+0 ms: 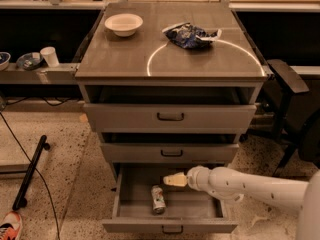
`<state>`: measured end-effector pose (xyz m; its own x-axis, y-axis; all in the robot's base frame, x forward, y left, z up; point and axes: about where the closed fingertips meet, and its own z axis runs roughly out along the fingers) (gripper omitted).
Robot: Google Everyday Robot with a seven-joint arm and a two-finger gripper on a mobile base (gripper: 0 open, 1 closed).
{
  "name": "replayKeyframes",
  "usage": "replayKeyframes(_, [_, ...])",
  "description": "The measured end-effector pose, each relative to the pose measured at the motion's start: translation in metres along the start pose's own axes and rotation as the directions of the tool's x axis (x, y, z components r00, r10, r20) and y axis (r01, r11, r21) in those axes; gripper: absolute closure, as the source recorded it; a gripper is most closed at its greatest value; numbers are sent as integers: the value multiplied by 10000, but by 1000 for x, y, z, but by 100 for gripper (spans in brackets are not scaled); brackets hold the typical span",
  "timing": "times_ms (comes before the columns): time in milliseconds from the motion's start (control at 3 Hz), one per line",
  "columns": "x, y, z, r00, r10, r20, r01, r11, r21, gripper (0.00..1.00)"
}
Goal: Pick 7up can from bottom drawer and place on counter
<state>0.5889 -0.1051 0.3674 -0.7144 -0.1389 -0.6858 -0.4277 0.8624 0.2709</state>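
Hand (172, 180) over bottom drawer (192, 209), arm (260, 189) cut off (right edge), 7up can (158, 199) markings seemingly illegible

On the bench (125, 59), the bowl (123, 23) sits rear left and the bag (191, 35) to its right, on the back edge of the circle (150, 59). Below are three stacked drawers; the bottom drawer (170, 226) stands out forward, with the can (158, 199) lying in it, left of centre. The end effector (167, 180) hangs over the drawer's rear, just behind and right of the can, its arm (250, 186) reaching in from the right.
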Motion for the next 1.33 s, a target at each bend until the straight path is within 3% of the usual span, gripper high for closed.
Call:
replayKeyframes(333, [18, 10, 46, 9962, -586, -647, 563, 9977, -376, 0])
replayKeyframes(667, [30, 36, 91, 9894, -1424, -278, 1346, 9723, -1911, 0])
replayKeyframes(1000, [3, 44, 95, 9896, -1369, 438, 1436, 9566, -2534, 0])
replayKeyframes(1333, [33, 53, 127, 9863, -1637, -207, 1552, 9631, -2198, 0])
